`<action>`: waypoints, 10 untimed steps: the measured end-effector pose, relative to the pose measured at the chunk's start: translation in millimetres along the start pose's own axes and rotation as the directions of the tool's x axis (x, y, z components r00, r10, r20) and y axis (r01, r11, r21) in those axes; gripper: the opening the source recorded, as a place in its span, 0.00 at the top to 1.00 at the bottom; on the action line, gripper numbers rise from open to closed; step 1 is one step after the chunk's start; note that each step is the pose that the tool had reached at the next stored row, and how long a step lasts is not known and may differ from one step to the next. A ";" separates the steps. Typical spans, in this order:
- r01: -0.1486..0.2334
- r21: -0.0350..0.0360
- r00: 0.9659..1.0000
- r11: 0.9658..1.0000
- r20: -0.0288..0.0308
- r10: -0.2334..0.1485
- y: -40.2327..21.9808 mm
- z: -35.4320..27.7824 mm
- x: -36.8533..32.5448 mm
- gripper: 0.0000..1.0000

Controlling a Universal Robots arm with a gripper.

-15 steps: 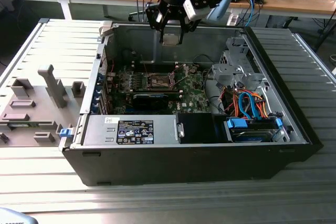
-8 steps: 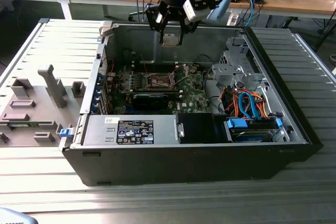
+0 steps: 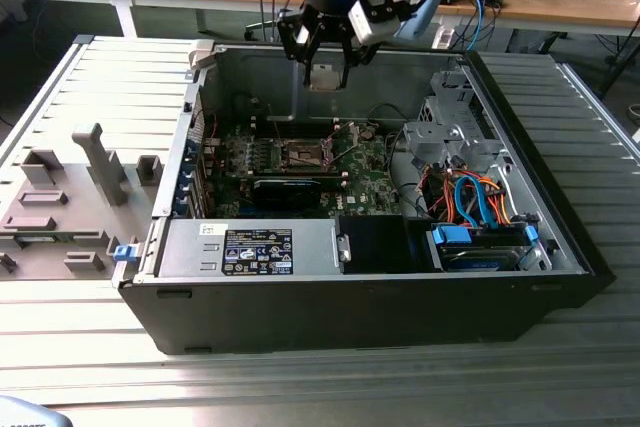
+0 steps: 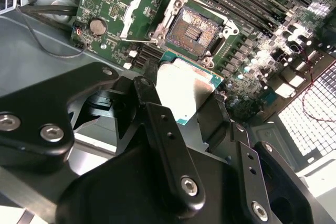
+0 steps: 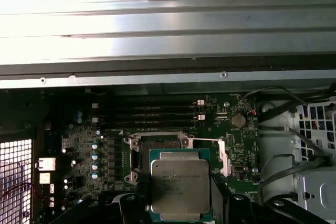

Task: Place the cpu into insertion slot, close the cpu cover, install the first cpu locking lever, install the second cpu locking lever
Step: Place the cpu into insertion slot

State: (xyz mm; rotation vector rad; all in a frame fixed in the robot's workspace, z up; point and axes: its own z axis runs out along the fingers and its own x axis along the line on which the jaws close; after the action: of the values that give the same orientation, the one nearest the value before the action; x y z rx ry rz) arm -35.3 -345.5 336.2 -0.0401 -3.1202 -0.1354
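Firstly, exterior view's left: a grey moulded fixture tray (image 3: 60, 212) lies on the ribbed table, just beside the open computer case (image 3: 360, 317).
Case, front left: the silver power supply (image 3: 312, 247) carries a dark label (image 3: 258, 250) with white print and symbols. The text is too small to make out.
Case floor, centre: the green board (image 3: 365, 192) lies flat, and the insertion slot (image 3: 303, 154) is set into it.
Slot condition: the dark centre of the insertion slot (image 4: 194, 31) is uncovered in the second wrist view.
Cpu cover (image 4: 132, 17): swung up off the socket and standing open beside it.
Gripper (image 3: 326, 69): clenched on the cpu (image 3: 326, 78), with black fingers (image 4: 157, 124) on two opposite edges.
Cpu position: held above the board near the top of the case's rear wall, well apart from the socket.
Cpu marking: in the first wrist view the metal top (image 5: 180, 182) shows several engraved lines of print.
Case, exterior view's right: a metal drive cage (image 3: 450, 122), with orange and blue cables (image 3: 470, 197) bundled below it.
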 end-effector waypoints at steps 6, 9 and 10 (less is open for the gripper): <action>0.000 0.000 1.000 1.000 0.000 0.000 -0.3 1.7 0.0 0.45; 0.000 0.000 1.000 1.000 0.000 0.000 -0.5 2.5 0.0 0.45; 0.000 0.000 1.000 1.000 0.000 0.000 -0.5 2.7 0.0 0.45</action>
State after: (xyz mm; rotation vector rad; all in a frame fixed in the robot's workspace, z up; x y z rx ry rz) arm -35.4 -345.8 333.4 -0.0401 -3.1202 -0.1353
